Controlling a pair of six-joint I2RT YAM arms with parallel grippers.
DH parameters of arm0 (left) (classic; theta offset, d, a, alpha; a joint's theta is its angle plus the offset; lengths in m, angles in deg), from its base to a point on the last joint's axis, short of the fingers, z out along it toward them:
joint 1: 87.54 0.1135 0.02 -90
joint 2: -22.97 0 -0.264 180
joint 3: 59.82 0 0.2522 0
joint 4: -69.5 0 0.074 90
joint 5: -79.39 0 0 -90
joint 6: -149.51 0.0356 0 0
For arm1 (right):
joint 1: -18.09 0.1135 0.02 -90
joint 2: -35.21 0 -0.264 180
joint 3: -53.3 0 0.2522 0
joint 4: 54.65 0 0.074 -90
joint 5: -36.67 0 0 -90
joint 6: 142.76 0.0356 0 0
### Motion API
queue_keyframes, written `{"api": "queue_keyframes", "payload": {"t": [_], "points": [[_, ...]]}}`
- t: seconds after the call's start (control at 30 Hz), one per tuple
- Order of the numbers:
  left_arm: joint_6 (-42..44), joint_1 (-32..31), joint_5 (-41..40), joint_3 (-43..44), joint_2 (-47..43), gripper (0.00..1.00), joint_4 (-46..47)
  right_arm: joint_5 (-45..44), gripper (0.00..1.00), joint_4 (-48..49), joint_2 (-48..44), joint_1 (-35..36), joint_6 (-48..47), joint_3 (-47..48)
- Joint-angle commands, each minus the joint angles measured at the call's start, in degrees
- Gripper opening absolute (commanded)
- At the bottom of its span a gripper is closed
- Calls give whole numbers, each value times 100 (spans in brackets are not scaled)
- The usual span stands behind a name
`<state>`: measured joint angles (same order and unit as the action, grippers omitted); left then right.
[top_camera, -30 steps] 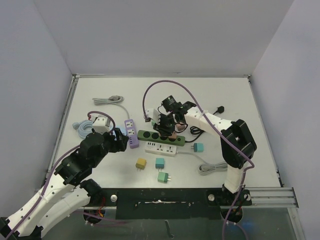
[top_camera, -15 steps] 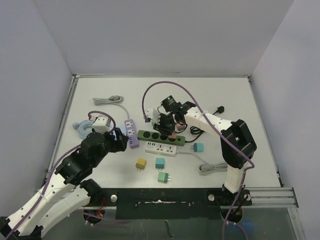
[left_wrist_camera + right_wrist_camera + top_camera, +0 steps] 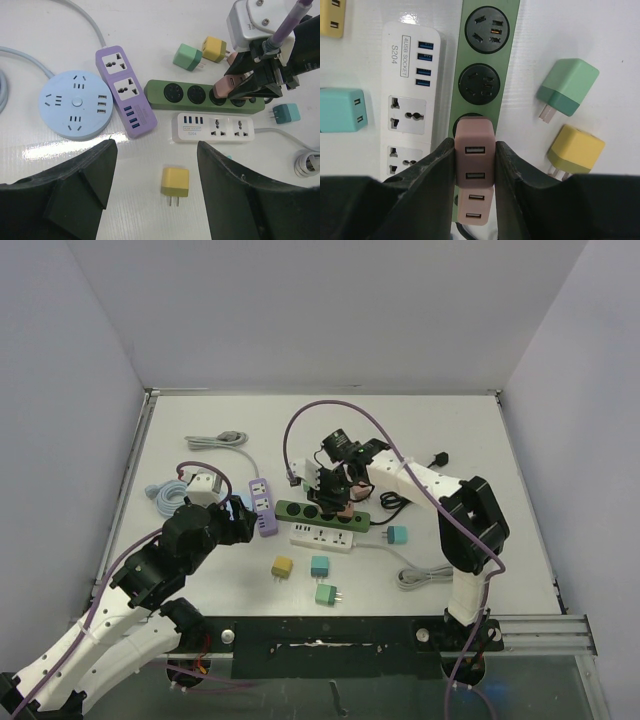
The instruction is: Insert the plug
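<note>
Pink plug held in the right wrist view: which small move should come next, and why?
Probably press it straight down, with the jaws closed. The right gripper grips the pink plug directly over the third socket of the green power strip, whose dark rim shows just above the plug. Whether the prongs are already seated is hidden.

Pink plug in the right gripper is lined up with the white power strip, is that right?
No. The pink plug in the right gripper is lined up with the green power strip, not the white power strip, which lies beside it. The right wrist view shows this.
</note>
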<state>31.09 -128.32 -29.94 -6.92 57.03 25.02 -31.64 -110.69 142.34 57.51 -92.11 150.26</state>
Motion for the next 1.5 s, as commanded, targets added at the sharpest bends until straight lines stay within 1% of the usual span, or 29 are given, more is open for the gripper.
{"api": "queue_keyframes", "payload": {"t": [0.0, 0.17, 0.33, 0.43, 0.57, 0.67, 0.77, 0.93, 1.0, 1.13, 1.27, 1.37, 1.47], "points": [[-75, 8, -92, 40, -14, 64, 137, 372, 0, -309, 150, -30, -134, 185], [-75, 6, -89, 33, -14, 64, 128, 81, 0, -265, 185, -61, -121, 104], [-75, 6, -89, 32, -23, 64, 128, -455, 0, -50, 183, -132, 23, -18], [-75, 8, -91, 33, -23, 64, 128, -552, 1, 54, 200, -147, 101, -47], [-75, 8, -88, 32, -14, 64, 120, -396, 1, -20, 246, -145, 136, -11], [-75, 4, -93, 25, -22, 64, 119, -113, 2, -181, 313, -145, 56, 9], [-75, 8, -88, 30, -17, 64, 119, -51, 6, -348, 453, -158, -3, 55], [-83, 8, -96, 24, -23, 64, 119, -549, 12, -176, 570, -236, 29, -5], [-76, 8, -103, 24, -16, 64, 119, -726, 16, -185, 579, -287, 24, 15], [-67, 8, -106, 24, 18, 64, 119, -806, 24, -304, 527, -346, 16, 113], [-49, 8, -114, 32, 81, 64, 119, -1024, 26, -483, 431, -339, 89, 250], [-40, 8, -119, 33, 117, 64, 119, -1185, 32, -555, 350, -347, 130, 335], [-40, 11, -124, 33, 140, 64, 123, -1290, 36, -673, 358, -347, 126, 446]]}}
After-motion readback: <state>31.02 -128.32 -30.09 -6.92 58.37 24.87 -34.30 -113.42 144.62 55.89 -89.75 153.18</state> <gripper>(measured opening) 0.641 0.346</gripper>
